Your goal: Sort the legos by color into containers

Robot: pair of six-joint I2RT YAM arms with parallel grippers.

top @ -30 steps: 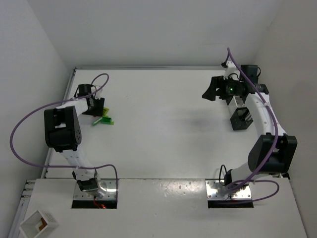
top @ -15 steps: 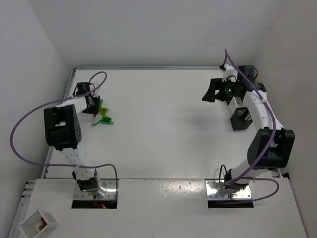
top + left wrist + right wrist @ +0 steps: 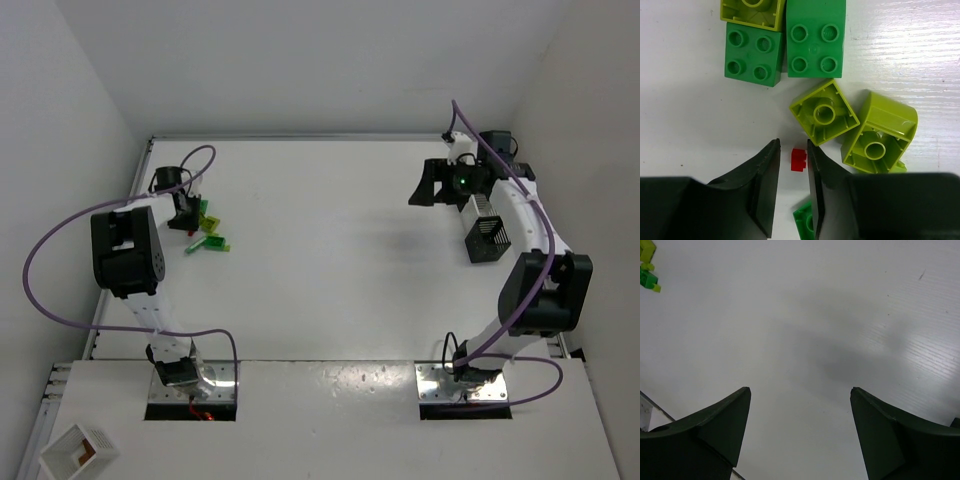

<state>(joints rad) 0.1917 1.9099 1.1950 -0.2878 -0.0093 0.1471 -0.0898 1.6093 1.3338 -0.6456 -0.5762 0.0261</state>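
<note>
Several legos lie in a heap at the table's far left (image 3: 208, 232). In the left wrist view I see green bricks (image 3: 751, 52) (image 3: 815, 40) and lime bricks (image 3: 824, 112) (image 3: 879, 135). A tiny red brick (image 3: 798, 160) lies on the table. My left gripper (image 3: 792, 150) (image 3: 189, 222) is down at the heap, its jaws narrowly apart either side of the red brick. The brick is against the right finger, with a gap to the left one. My right gripper (image 3: 800, 395) (image 3: 424, 196) is wide open and empty, beside a black slatted container (image 3: 487, 238).
Another green brick (image 3: 804, 220) lies partly under my right finger. A second slatted wall (image 3: 478, 207) shows under the right arm. The heap appears far off in the right wrist view (image 3: 647, 265). A white square box (image 3: 78, 452) sits at the near left corner.
My left gripper has shifted a little to the back left at the heap, uncovering lime bricks beside it. The right arm has barely moved.
</note>
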